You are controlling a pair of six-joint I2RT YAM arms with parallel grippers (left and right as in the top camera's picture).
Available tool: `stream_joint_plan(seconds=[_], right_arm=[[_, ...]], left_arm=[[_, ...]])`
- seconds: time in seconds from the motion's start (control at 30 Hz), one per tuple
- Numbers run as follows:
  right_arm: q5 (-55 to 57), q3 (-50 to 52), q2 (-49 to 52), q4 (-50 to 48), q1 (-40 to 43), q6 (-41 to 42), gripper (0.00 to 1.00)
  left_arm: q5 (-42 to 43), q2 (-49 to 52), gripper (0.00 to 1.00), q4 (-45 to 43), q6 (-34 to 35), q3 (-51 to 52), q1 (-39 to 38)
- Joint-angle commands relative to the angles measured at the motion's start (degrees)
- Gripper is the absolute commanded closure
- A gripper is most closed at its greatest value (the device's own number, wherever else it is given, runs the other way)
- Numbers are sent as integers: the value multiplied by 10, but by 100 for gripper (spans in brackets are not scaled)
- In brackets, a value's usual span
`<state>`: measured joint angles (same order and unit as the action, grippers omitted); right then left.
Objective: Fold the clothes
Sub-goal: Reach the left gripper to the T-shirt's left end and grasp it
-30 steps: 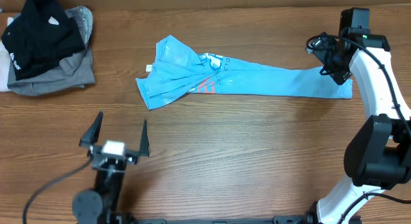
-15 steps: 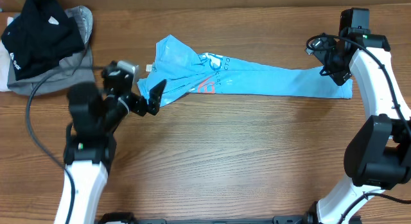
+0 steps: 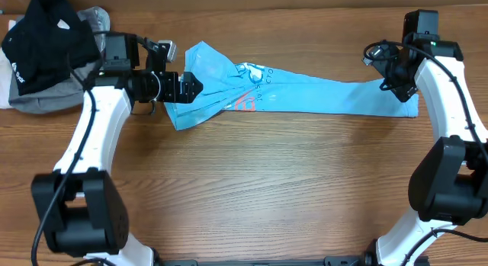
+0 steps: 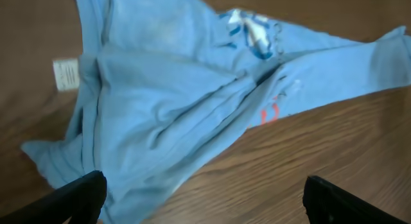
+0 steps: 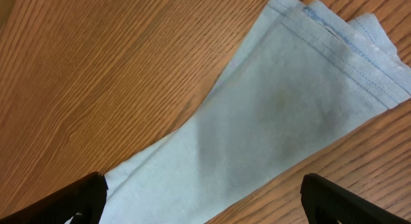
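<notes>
Although the shirt is already drawn out long and narrow, the folding looks barely half done. The wooden tabletop [image 3: 267,190] carries everything. The sky-blue T-shirt [image 3: 305,94] lies along the far half of it as a slanting band, running from left of centre towards the far right edge.

Its right end lies flat, and the right wrist view shows several hem edges stacked together on the T-shirt [image 5: 276,115], so I judge that a lengthwise fold is in place there. The left end is wider, creased and bunched, with ridges of cloth across the T-shirt [image 4: 160,108], so it needs smoothing. After that the band has to be folded across its length into a compact packet.

In the far left corner a black garment [image 3: 46,41] sits heaped on a grey garment [image 3: 69,91], both just clear of the shirt.

The left gripper [image 3: 192,87] hangs over the bunched left end with its jaws spread fully apart and nothing between them. The right gripper [image 3: 398,87] is over the hem end near the right edge, equally wide and empty.

A small white label [image 4: 66,74] sticks out from the shirt's left side. White lettering and a red mark [image 3: 245,102] show near the creases.
</notes>
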<state>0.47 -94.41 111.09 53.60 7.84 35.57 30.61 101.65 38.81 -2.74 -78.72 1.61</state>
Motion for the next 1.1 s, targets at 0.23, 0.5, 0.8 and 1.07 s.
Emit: stream_joint_plan(seconds=[0.23,0.5,0.8,1.07], right_arm=[[9,1,-3,-2,-1,0,0],[9,1,-3,-1,-1,0,0],[9,1,-3,-5,-1,0,0],[9,1,-3,-7,-1,0,0]], left_arm=[[-156,66,0,73,88,-13,1],[-97,135,1,53,88,-13,-14],[-102,145,14,52,88,-34,-23],[-136,145,13,89,88,-87,-23]])
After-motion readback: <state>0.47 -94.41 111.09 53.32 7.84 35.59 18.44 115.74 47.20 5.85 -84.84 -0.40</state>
